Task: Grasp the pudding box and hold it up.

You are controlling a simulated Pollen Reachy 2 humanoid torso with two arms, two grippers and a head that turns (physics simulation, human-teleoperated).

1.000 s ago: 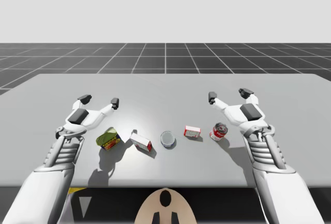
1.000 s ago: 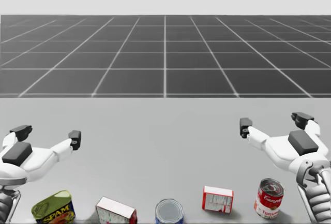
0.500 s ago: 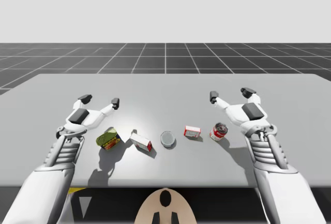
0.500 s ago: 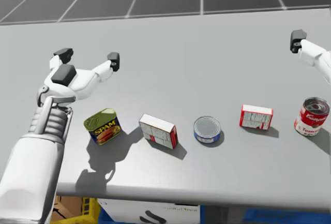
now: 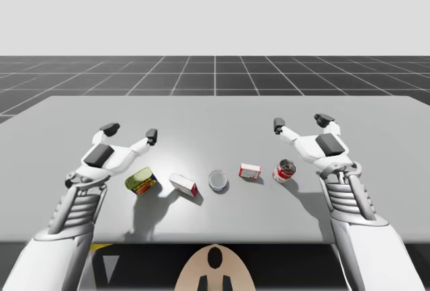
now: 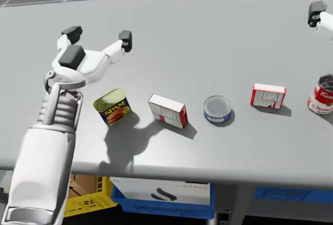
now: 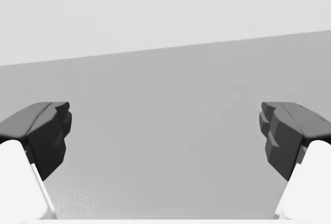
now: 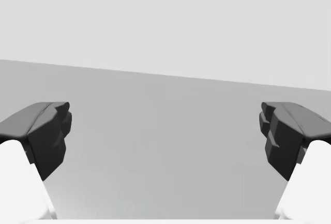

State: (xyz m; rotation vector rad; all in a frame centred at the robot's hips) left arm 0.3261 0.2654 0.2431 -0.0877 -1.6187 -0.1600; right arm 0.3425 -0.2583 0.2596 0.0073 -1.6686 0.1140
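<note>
Red-and-white pudding box (image 6: 166,110), the larger I judge, lies at 4 o'clock of left gripper (image 6: 98,35), jaws wide, likely to span it; right gripper (image 5: 301,122), equally wide, hangs well apart.

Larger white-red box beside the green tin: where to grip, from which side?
Come from above with the left gripper, pinching the white-red box across its thin dimension, on its two broad faces. It seems to stand on a long edge, slanted, so turn the wrist to match.

Bright light casts distinct shadows on the table (image 5: 215,113).
</note>
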